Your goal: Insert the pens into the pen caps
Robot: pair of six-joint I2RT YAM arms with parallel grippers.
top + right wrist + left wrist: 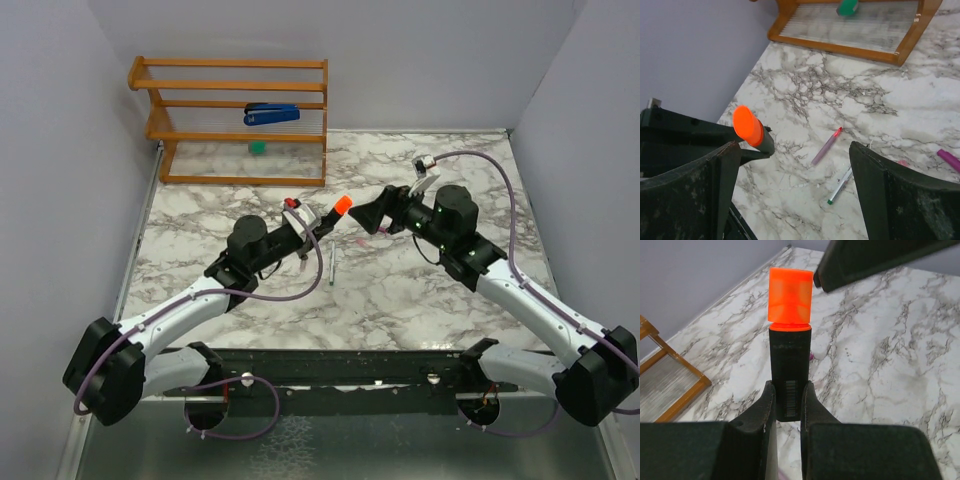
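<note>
Black marker body (pixel 789 385) sits clamped in left claw (pixel 788 405), orange cap (pixel 790 302) on its tip, centre frame above the worktop (pixel 400 290). Right claw (pixel 790 185) gapes wide, holding nothing, just beside the cap. Grey pen (pixel 840 185) and pink pen (pixel 826 147) lie below on marble.

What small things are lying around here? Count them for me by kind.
Pens: 3 (black marker, pink pen, grey pen)
Caps: 3 (orange cap on the marker, purple cap, pink cap, mostly hidden)
Blue object on the wooden rack: 1
Green object: 1
Total: 8
</note>
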